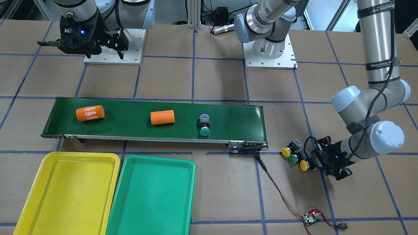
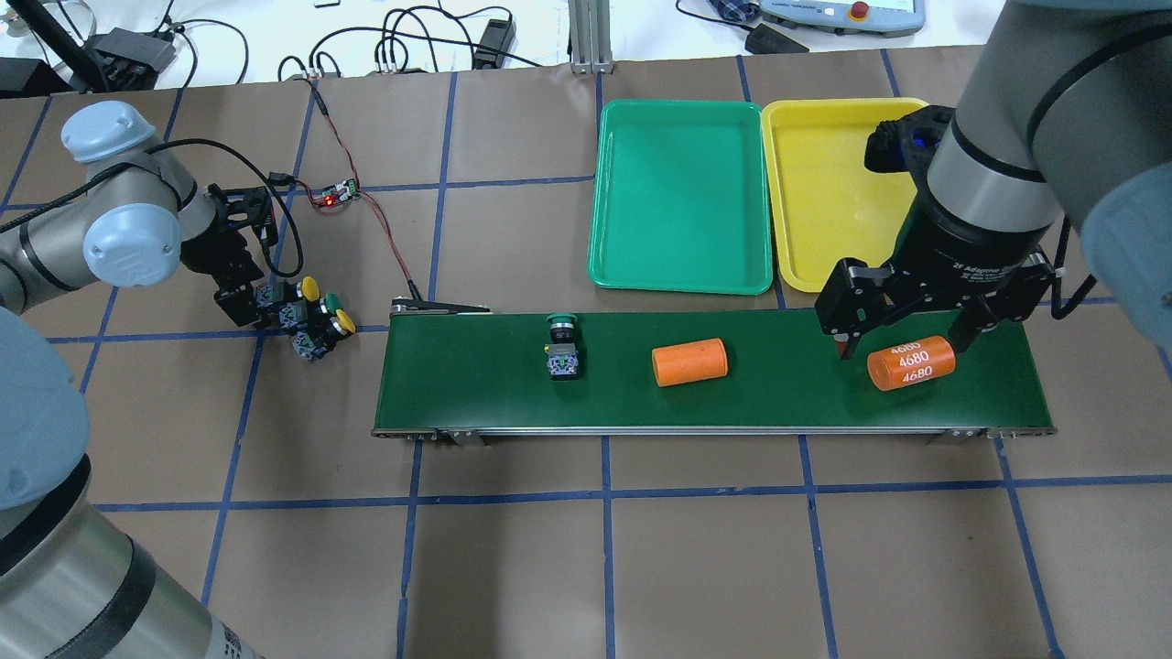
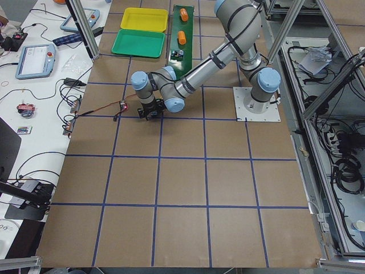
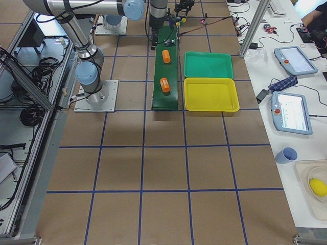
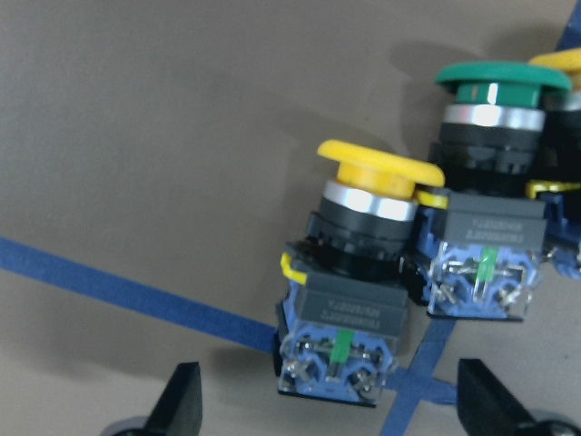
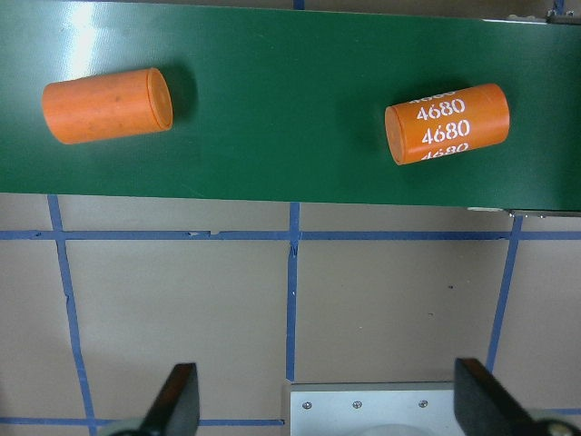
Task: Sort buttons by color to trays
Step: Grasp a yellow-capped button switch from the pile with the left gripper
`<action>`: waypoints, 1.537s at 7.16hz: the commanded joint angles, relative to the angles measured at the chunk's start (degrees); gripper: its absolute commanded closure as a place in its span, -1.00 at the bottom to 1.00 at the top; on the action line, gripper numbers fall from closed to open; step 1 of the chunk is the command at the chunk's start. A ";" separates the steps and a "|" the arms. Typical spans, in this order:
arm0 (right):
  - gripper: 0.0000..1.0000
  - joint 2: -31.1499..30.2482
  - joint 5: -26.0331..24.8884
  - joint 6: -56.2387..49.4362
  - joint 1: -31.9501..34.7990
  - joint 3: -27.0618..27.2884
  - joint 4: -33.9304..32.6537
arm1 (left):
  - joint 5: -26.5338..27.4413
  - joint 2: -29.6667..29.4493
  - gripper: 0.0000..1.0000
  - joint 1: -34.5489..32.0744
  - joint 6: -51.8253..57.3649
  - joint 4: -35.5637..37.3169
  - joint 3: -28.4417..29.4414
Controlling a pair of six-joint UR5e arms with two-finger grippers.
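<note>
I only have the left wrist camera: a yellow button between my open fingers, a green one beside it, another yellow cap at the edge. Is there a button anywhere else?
Observer: Yes. One green button lies on its side on the conveyor belt, well apart from your three.
Operator: Where are the trays from there?
Observer: The yellow tray and the green tray sit side by side beyond the belt from the robot, toward the right arm's end. Neither has a button in it.
Operator: Is the right arm in the way?
Observer: The right gripper hangs open and holds nothing, on the robot's side of the belt, near the end farthest from you.
</note>
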 commanded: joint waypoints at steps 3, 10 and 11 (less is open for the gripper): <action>-1.00 0.00 0.00 0.00 0.00 0.00 0.00 | -0.67 -0.09 -0.37 0.35 5.26 3.43 -1.54; -1.00 0.00 -0.09 0.09 0.00 0.00 0.09 | -2.16 7.88 1.00 0.27 -23.28 -6.42 0.58; -1.00 0.00 -0.09 0.17 0.00 -0.09 -0.17 | -5.21 11.56 1.00 -1.91 -37.21 -8.66 -2.48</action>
